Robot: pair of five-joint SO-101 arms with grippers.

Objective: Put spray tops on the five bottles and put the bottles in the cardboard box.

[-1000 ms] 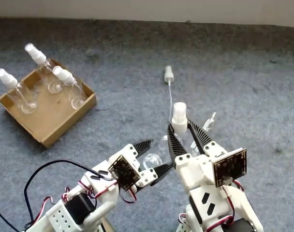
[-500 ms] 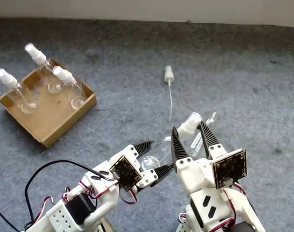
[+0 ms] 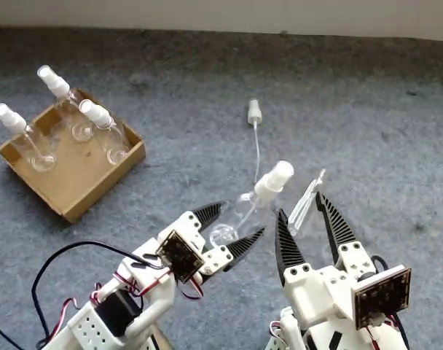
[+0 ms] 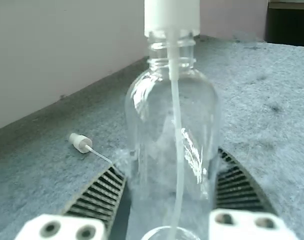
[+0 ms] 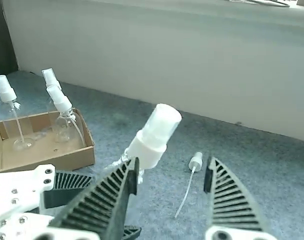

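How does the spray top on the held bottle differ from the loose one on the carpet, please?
The fitted spray top sits on the neck of the bottle in the left gripper, tilted; the loose spray top lies on the carpet. The fitted one's tube runs inside the bottle; the loose one's lies bare. Both are white.

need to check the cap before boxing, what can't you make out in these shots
- Spray top on the bottle in the left pincer: cut off by the left wrist view's edge and small in the high view, so its seating is unclear.
- Clear bottle on the carpet: high view, see-through and partly behind the open right pincer; its mouth cannot be made out.
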